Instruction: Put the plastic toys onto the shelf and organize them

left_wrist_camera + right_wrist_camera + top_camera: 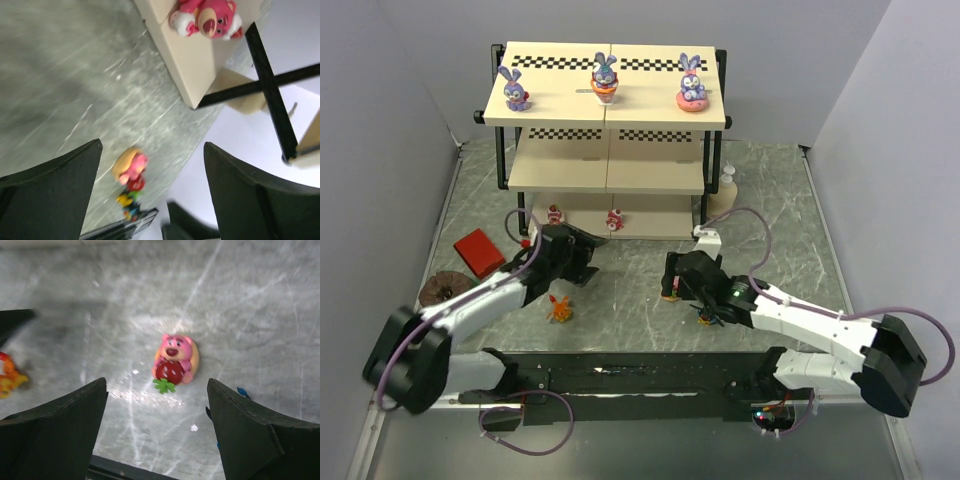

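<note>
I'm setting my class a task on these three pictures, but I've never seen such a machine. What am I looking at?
Two robot arms are bolted at the near edge of the table. One picture looks down from above and behind them; the others come from a camera on each wrist. The shelf holds three bunnies on top and two pink bears on its lowest board. On the table lie a pink bear with a strawberry, an orange creature and a red block. The left arm's fingers and the right arm's fingers are open, holding nothing.
</note>
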